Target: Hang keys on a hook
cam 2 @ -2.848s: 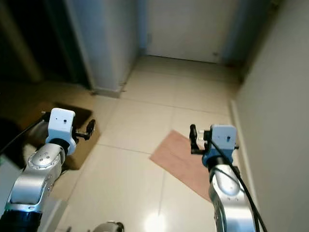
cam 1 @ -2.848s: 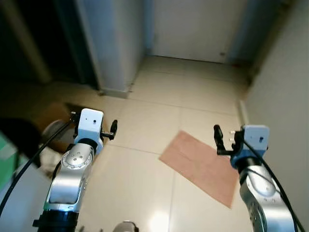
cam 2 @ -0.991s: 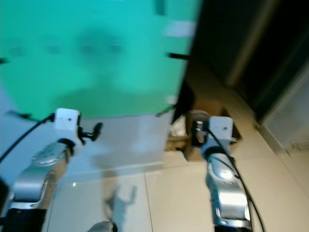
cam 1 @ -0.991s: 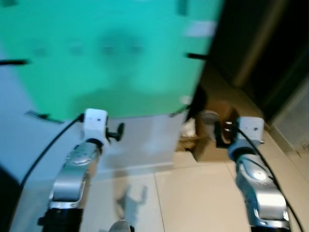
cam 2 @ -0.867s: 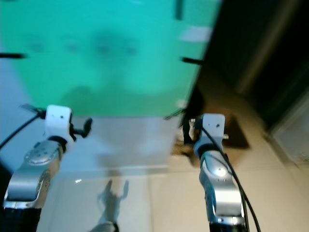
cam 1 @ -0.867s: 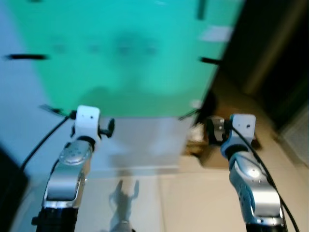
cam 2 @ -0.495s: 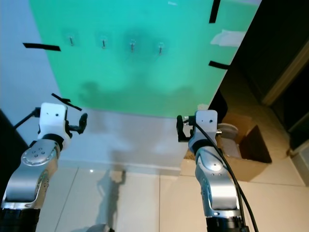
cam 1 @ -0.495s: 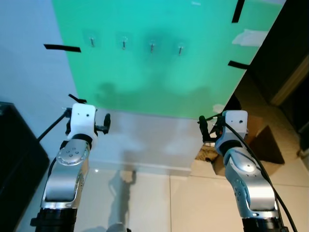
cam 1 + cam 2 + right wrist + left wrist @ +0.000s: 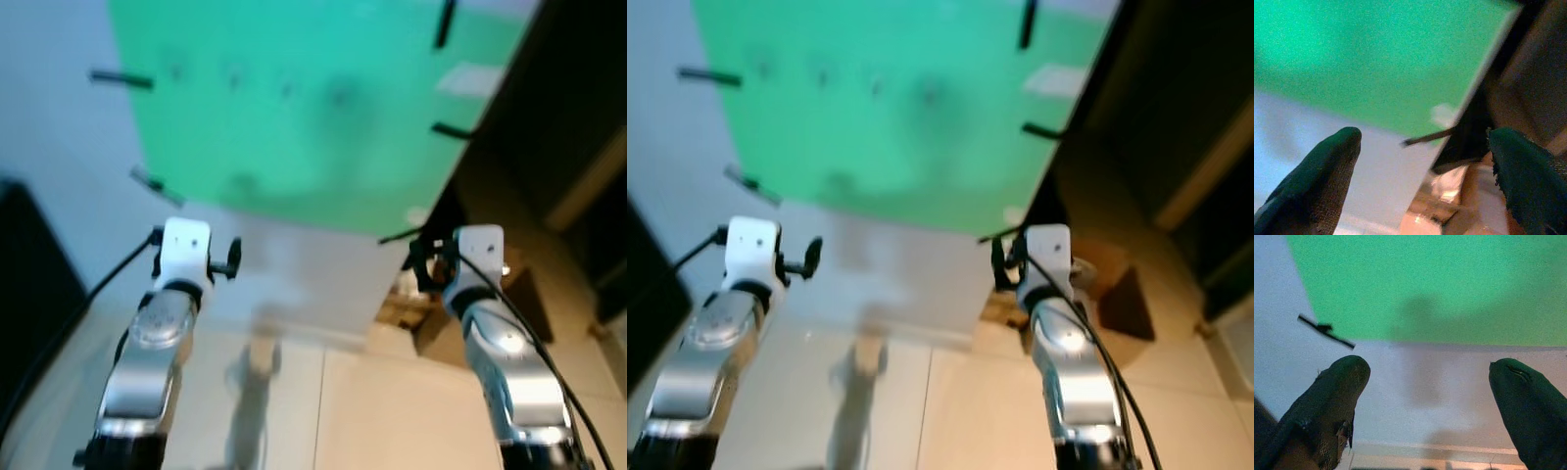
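A green board (image 9: 313, 127) hangs on the white wall ahead. A row of small hooks (image 9: 286, 88) shows on it as blurred dark dots near its top. My left gripper (image 9: 196, 257) is raised toward the wall below the board; in the left wrist view its fingers (image 9: 1327, 406) stand wide apart with nothing between them. My right gripper (image 9: 453, 266) is raised by the board's lower right corner, and its fingers (image 9: 1317, 176) are also spread and empty. I see no keys.
Black tape strips (image 9: 116, 78) hold the board's edges. A brown cardboard box (image 9: 514, 294) sits on the floor at the right, beside a dark doorway. A black object (image 9: 29, 294) stands at the left. Pale floor tiles (image 9: 372, 411) lie below.
The whole picture has shifted and blurred as the camera moved, after turning from the hallway floor to this wall. Both arms keep the same raised pose with fingers apart.
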Robot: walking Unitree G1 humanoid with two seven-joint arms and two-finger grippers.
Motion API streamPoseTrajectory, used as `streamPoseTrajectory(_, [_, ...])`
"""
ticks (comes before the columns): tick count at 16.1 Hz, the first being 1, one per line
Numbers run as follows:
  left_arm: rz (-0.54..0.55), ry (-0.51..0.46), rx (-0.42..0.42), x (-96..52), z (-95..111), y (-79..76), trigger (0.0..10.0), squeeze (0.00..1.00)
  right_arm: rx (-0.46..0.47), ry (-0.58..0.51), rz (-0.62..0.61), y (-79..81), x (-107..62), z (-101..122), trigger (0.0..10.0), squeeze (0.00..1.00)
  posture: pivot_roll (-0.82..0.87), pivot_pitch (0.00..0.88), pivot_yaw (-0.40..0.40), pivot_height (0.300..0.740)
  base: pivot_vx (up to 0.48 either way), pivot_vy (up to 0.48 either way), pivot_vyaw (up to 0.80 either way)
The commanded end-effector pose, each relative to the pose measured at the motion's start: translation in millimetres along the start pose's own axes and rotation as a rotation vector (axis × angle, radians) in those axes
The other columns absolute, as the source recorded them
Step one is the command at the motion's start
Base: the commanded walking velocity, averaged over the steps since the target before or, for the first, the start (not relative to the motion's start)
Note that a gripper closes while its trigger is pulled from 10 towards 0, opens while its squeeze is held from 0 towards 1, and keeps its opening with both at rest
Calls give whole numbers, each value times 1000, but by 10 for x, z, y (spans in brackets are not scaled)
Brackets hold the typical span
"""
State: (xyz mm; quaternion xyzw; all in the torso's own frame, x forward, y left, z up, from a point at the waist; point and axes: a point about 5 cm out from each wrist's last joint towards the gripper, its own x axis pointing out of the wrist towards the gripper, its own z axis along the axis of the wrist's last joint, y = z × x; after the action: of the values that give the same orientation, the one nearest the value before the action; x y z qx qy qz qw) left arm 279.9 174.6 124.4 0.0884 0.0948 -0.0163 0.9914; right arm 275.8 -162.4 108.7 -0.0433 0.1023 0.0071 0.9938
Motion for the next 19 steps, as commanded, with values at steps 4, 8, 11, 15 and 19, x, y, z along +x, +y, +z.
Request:
streamPoseTrajectory(4, [-15, 7, -14, 20, 20, -32, 10000, 0, -12, -16, 10, -15, 10, 42, 10000, 1000, 2, 0, -120, 740, 0, 0, 800])
streamPoseTrajectory(8, [26, -4, -28, 38, 53, 17, 10000, 0, -18, -13, 3, -32, 4, 37, 10000, 1000, -4, 0, -120, 740, 0, 0, 800])
streamPoseTrajectory(11, [72, -21, 16, 32, 40, 60, 10000, 0, -19, -11, -1, -42, 3, 36, 10000, 1000, -8, 0, -121, 740, 0, 0, 800])
streamPoseTrajectory(15, [41, -34, 28, 33, 53, 35, 10000, 0, -39, -8, -10, -56, 7, 42, 10000, 1000, -11, 0, -124, 740, 0, 0, 800])
streamPoseTrajectory(19, [39, -29, -3, 29, 38, 26, 10000, 0, -49, -12, -20, -64, 29, 62, 10000, 1000, -5, 0, -133, 740, 142, 0, 0])
